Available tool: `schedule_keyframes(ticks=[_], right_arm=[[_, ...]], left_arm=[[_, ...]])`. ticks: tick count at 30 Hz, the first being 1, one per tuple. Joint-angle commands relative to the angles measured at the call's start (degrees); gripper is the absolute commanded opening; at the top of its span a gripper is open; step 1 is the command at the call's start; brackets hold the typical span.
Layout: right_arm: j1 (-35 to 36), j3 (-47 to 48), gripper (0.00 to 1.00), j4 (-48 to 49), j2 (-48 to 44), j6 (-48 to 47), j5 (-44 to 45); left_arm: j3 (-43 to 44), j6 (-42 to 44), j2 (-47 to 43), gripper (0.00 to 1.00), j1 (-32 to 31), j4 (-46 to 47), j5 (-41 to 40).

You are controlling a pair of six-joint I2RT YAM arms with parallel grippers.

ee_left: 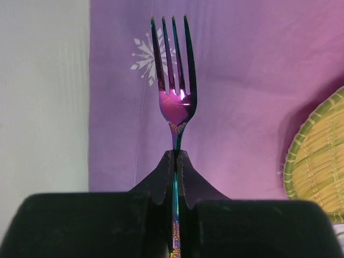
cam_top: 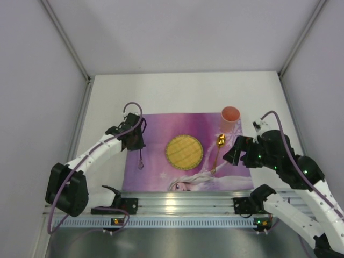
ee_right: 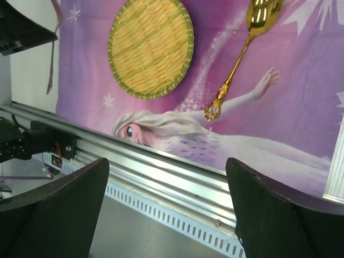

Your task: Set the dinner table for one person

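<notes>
Left wrist view: the left gripper [ee_left: 176, 161] is clamped on the handle of an iridescent fork [ee_left: 174, 102], tines pointing away from it.
Step in hand: laying the fork left of the woven plate [cam_top: 184, 151], by my reading.
Fork height: seemingly just above the placemat [cam_top: 161, 123]; contact is hard to judge.
Next move: part the fingers, letting the fork fall beside the plate.
Right gripper [ee_right: 166, 166]: fingers spread wide, holding nothing, over the placemat's near right edge by the rail [cam_top: 183, 201].
Laid already: gold spoon [cam_top: 219, 148] right of the plate, pink cup [cam_top: 230, 114] beyond it.
Dinner table [cam_top: 172, 91]: white top beneath the placemat.
</notes>
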Motion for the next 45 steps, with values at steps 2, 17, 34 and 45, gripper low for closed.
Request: schedule_keyframes(ticks=[2,17,34,45], right_arm=[[0.1,-0.1,0.90,-8.1,-6.9,2.9,0.4],[0.1,3.2,0.93,-14.8,-17.0,5.8,1.1],[0.1,-7.9,1.00,-1.4,-35.9,20.1,-1.9],[-0.3,-10.2,1.00,-8.6,-38.0,25.2,10.9]], left_arm=[[-2.4,-4.5,-0.4,0.00,-0.4,7.7,-2.0],[2.0,-2.8,-8.9,0.59,-1.2,-1.5,-4.1],[6.5,2.7,-41.4,0.99,-1.6,-4.1,0.5],[1.7,14.2,-49.2,0.99,-1.5,2.8,-15.0]])
